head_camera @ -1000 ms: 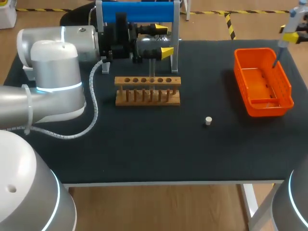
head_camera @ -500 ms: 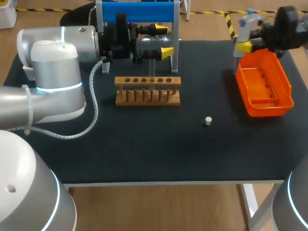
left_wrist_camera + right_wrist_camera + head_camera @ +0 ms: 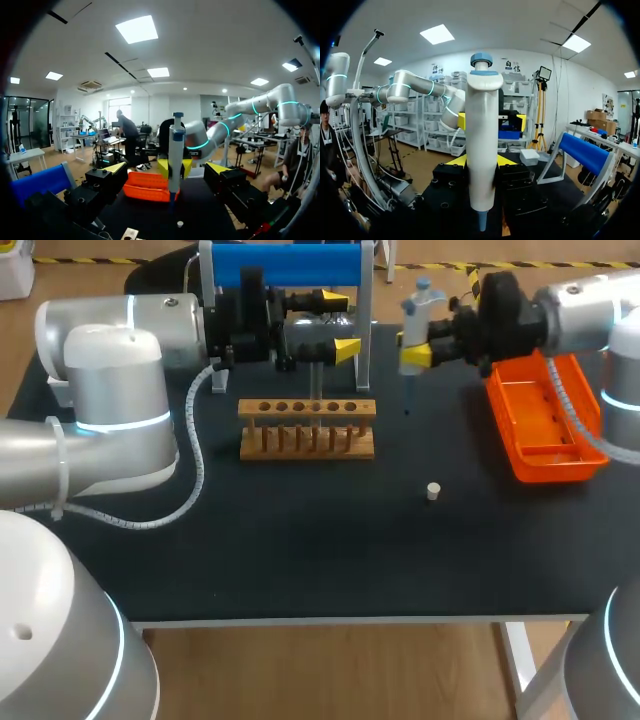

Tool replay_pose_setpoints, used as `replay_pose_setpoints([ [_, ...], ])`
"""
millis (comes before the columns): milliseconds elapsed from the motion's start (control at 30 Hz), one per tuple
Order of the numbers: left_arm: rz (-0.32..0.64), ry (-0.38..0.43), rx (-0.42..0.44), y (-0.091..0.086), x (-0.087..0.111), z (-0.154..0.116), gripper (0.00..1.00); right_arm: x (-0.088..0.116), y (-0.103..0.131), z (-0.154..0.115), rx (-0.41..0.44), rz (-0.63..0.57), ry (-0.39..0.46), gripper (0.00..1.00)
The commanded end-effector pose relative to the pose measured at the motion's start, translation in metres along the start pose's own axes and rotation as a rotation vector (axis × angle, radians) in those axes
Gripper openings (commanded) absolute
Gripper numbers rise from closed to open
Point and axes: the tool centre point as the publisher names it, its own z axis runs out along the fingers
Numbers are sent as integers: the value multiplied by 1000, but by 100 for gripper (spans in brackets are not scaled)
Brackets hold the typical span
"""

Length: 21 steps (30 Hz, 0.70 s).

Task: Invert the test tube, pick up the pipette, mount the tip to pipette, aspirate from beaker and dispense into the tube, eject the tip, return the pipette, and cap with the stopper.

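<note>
Closest to you, the stopper (image 3: 433,491) sits by itself on the mat, well apart from everything else. Next back is the rack (image 3: 307,428). A thin tube (image 3: 316,380) stands upright over it, lower end at the rack's top row of holes, directly under your left gripper (image 3: 340,326). That gripper lies level, pointing toward the middle of the table. It's open and doesn't have hold of the tube.

Over on the right the orange bin (image 3: 548,425) sits on the mat. Your right gripper (image 3: 413,348) is just beside the bin's far corner, on the rack side, clamped on the pipette (image 3: 421,308) with a finger on each side of the barrel. The pipette's upright, plunger on top, thin end hanging above the mat between rack and bin. Furthest back is the blue stand (image 3: 285,264), behind the left gripper.
</note>
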Motion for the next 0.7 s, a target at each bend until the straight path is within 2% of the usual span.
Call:
replay_pose_setpoints([
  [33, -1, 2, -4, -1, 0, -1, 100, -10, -5, 23, -2, 1, -16, 0],
  [300, -1, 2, -4, -1, 0, -1, 100, -26, -2, 43, -28, -15, -30, 0],
  [700, -1, 2, -4, -1, 0, -1, 100, -32, 1, 63, -46, -20, -23, 0],
])
